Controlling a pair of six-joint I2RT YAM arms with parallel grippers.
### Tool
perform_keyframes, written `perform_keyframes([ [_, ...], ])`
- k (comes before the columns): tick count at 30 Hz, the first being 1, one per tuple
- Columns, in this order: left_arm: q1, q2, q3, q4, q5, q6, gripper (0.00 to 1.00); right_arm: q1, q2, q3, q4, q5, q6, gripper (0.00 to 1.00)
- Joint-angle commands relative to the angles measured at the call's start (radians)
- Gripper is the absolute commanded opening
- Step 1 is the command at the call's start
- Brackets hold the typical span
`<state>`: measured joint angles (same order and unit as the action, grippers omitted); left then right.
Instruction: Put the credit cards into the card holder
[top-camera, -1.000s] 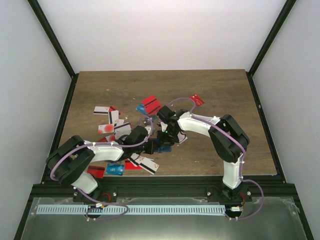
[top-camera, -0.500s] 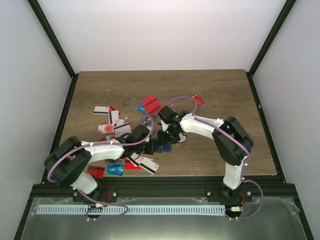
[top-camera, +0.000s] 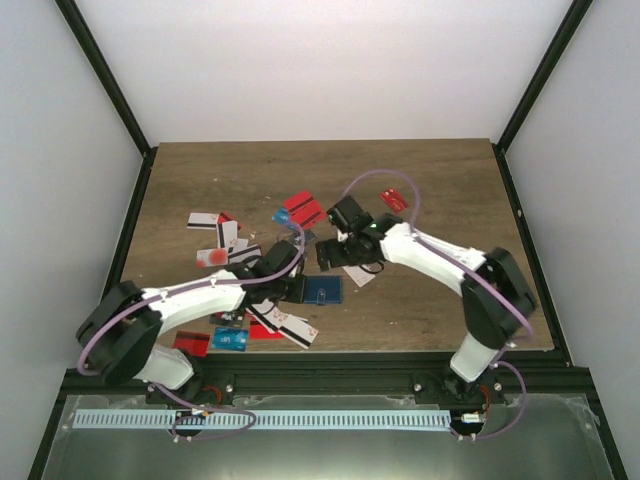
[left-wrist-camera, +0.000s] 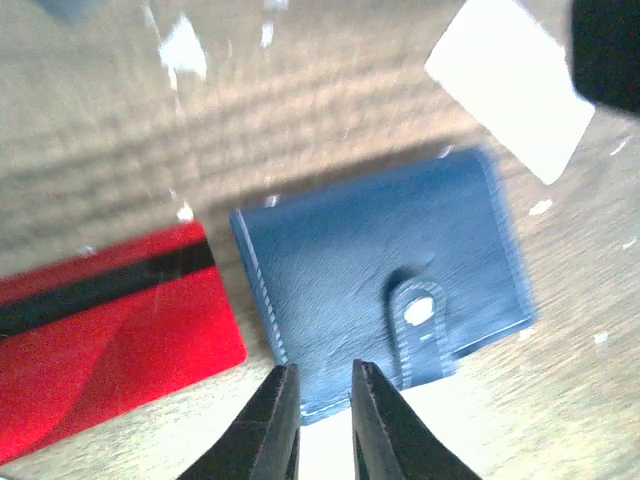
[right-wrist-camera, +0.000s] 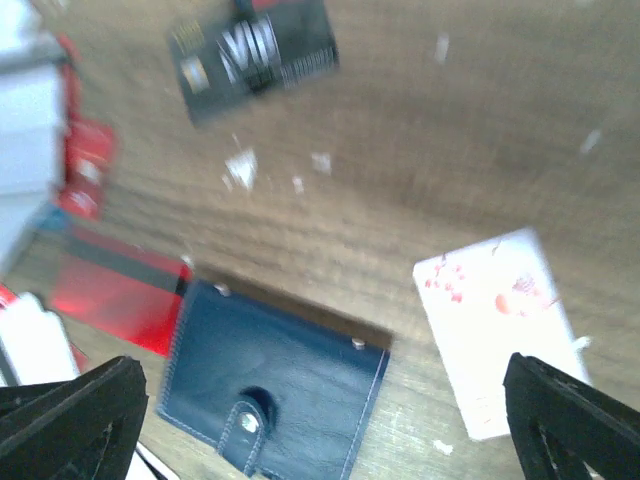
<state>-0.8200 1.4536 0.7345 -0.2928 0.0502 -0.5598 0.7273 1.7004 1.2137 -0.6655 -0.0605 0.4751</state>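
The card holder (top-camera: 325, 289) (left-wrist-camera: 385, 285) (right-wrist-camera: 275, 395) lies flat on the table, dark navy and closed, with its tab clasp snapped. My left gripper (left-wrist-camera: 318, 378) (top-camera: 298, 288) hovers at the holder's near edge, its jaws a narrow gap apart with nothing pinched between them. My right gripper (right-wrist-camera: 318, 385) (top-camera: 332, 254) hangs above the holder, wide open and empty. Credit cards lie around it: a red card (left-wrist-camera: 100, 330) beside its left side, a white card (right-wrist-camera: 495, 340) (left-wrist-camera: 510, 85) to its right, and a dark grey card (right-wrist-camera: 255, 50) farther off.
More cards are scattered on the wood: two red ones (top-camera: 303, 210) (top-camera: 394, 200) at the back, a cluster (top-camera: 220, 242) at the left, a light blue card (top-camera: 230, 340) and a striped white one (top-camera: 290, 325) near the front edge. Black frame rails border the table.
The right gripper has opened wide and drawn up and back from the holder. The left jaws have parted slightly. The holder now lies uncovered between the two grippers.
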Motion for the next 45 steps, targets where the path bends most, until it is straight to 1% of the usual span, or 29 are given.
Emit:
perform_keyframes([
  [1,0.001,-0.125,0.123,-0.149,-0.143,0.046,0.25,-0.016,-0.219,-0.014,0.159,0.172,-0.028,1.00],
  [2,0.002,-0.150,0.144,-0.166,-0.175,0.052,0.36,-0.019,-0.265,-0.033,0.198,0.205,-0.043,1.00],
  [4,0.008,-0.199,0.176,-0.190,-0.254,0.064,0.60,-0.024,-0.350,-0.082,0.272,0.286,-0.077,1.00],
  [5,0.012,-0.228,0.190,-0.201,-0.298,0.068,0.70,-0.026,-0.392,-0.110,0.315,0.327,-0.109,1.00],
  [6,0.015,-0.247,0.201,-0.212,-0.351,0.071,0.77,-0.028,-0.431,-0.156,0.374,0.365,-0.148,1.00],
  [8,0.025,-0.278,0.219,-0.232,-0.481,0.073,0.85,-0.029,-0.501,-0.242,0.481,0.458,-0.234,1.00],
  [9,0.030,-0.293,0.223,-0.238,-0.558,0.072,0.91,-0.030,-0.535,-0.299,0.556,0.482,-0.280,1.00],
  [10,0.034,-0.314,0.210,-0.221,-0.622,0.087,0.96,-0.029,-0.573,-0.356,0.630,0.497,-0.344,1.00],
  [11,0.038,-0.335,0.184,-0.184,-0.668,0.149,0.98,-0.029,-0.606,-0.410,0.682,0.519,-0.371,1.00],
  [12,0.039,-0.363,0.143,-0.110,-0.734,0.196,0.98,-0.029,-0.638,-0.462,0.739,0.550,-0.390,1.00],
  [14,0.038,-0.421,0.039,0.010,-0.880,0.241,1.00,-0.032,-0.705,-0.581,0.859,0.610,-0.415,1.00],
  [16,0.046,-0.482,-0.088,0.163,-0.976,0.311,1.00,-0.053,-0.757,-0.668,0.980,0.671,-0.422,1.00],
  [17,0.056,-0.517,-0.159,0.260,-0.999,0.349,1.00,-0.065,-0.759,-0.682,1.006,0.702,-0.427,1.00],
  [19,0.079,-0.587,-0.285,0.435,-1.007,0.435,1.00,-0.093,-0.713,-0.617,0.917,0.731,-0.382,1.00],
  [21,0.129,-0.644,-0.402,0.600,-1.002,0.498,1.00,-0.116,-0.648,-0.554,0.826,0.800,-0.279,1.00],
  [22,0.161,-0.660,-0.447,0.654,-1.005,0.509,1.00,-0.121,-0.621,-0.555,0.831,0.825,-0.272,1.00],
  [24,0.235,-0.661,-0.489,0.682,-1.007,0.501,1.00,-0.138,-0.614,-0.641,0.973,0.820,-0.336,1.00],
  [26,0.295,-0.641,-0.500,0.694,-0.991,0.499,1.00,-0.188,-0.627,-0.755,1.124,0.741,-0.386,1.00],
  [28,0.339,-0.618,-0.524,0.751,-0.973,0.504,1.00,-0.238,-0.645,-0.863,1.282,0.656,-0.432,1.00],
  [30,0.372,-0.603,-0.551,0.812,-0.939,0.503,1.00,-0.283,-0.651,-0.953,1.418,0.602,-0.469,1.00],
  [31,0.389,-0.592,-0.564,0.848,-0.926,0.504,0.99,-0.305,-0.648,-0.978,1.451,0.585,-0.476,1.00],
  [33,0.428,-0.568,-0.587,0.908,-0.882,0.500,0.99,-0.354,-0.629,-0.994,1.457,0.541,-0.479,1.00],
  [37,0.526,-0.461,-0.635,1.056,-0.772,0.487,1.00,-0.439,-0.547,-1.010,1.490,0.456,-0.451,1.00],
  [39,0.562,-0.411,-0.615,1.071,-0.729,0.497,1.00,-0.457,-0.489,-1.028,1.574,0.409,-0.465,1.00],
  [40,0.581,-0.388,-0.615,1.114,-0.706,0.507,1.00,-0.457,-0.468,-1.011,1.552,0.395,-0.475,1.00],
  [42,0.626,-0.345,-0.608,1.164,-0.641,0.513,1.00,-0.464,-0.426,-0.991,1.586,0.382,-0.493,1.00],
  [45,0.703,-0.287,-0.604,1.253,-0.525,0.503,1.00,-0.480,-0.368,-0.995,1.705,0.351,-0.520,1.00],
])
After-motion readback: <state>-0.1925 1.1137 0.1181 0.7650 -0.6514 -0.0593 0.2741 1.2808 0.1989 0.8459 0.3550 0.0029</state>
